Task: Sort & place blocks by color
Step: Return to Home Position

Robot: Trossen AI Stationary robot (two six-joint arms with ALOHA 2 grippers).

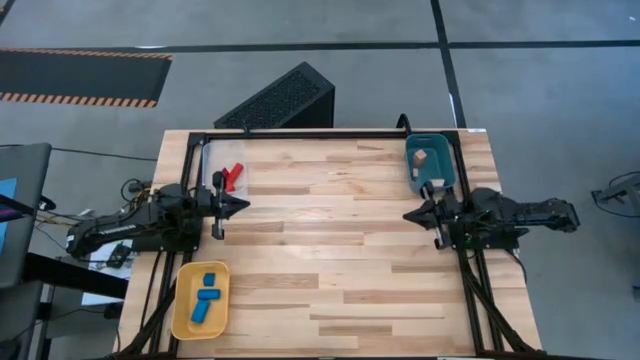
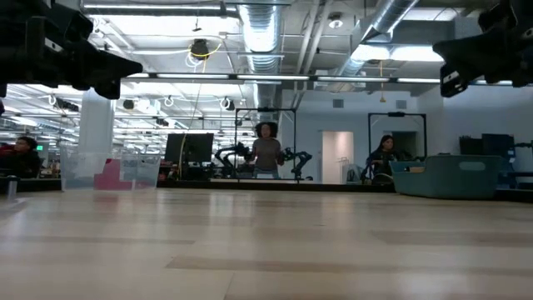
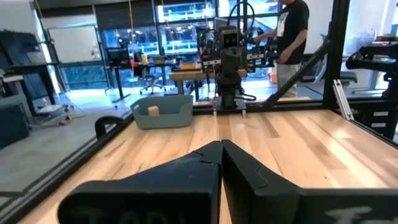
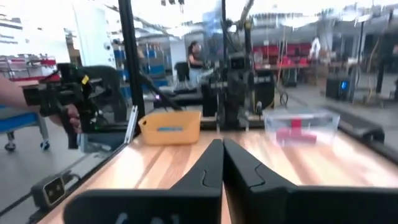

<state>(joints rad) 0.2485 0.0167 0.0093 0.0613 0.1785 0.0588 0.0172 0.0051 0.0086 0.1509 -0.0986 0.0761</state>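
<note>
**Blocks lying sorted in 3 trays, both claws clenched on nothing**

The small blue rectangular blocks (image 1: 206, 296) are lying in the yellow plastic tray (image 1: 183, 312), at the table's lower-left corner in the high view; at least 2 are showing. The small red blocks (image 1: 233, 177) are lying bunched together in the clear plastic tray (image 1: 211, 160) at the upper-left corner; exact count hard to tell. The pale bare-wood block (image 1: 422, 157) is sitting in the teal plastic tray (image 1: 446, 160) at the upper-right corner.

The left gripper (image 1: 243, 204) is hovering over the table's left side, btwn the clear & yellow trays. Its fingers are pressing tip to tip and gripping nothing. The right gripper (image 1: 408, 214) is hovering over the right side, just beside the teal tray, clenched the same way w/ nothing in it. The 2 claws are pointing at each other, well apart, across the light wooden plank table (image 1: 330, 250).

Beyond the far edge a black perforated box (image 1: 283, 99) is resting on the floor. In the left wrist view a person in a dark shirt (image 3: 293, 31) is standing behind the table.
</note>
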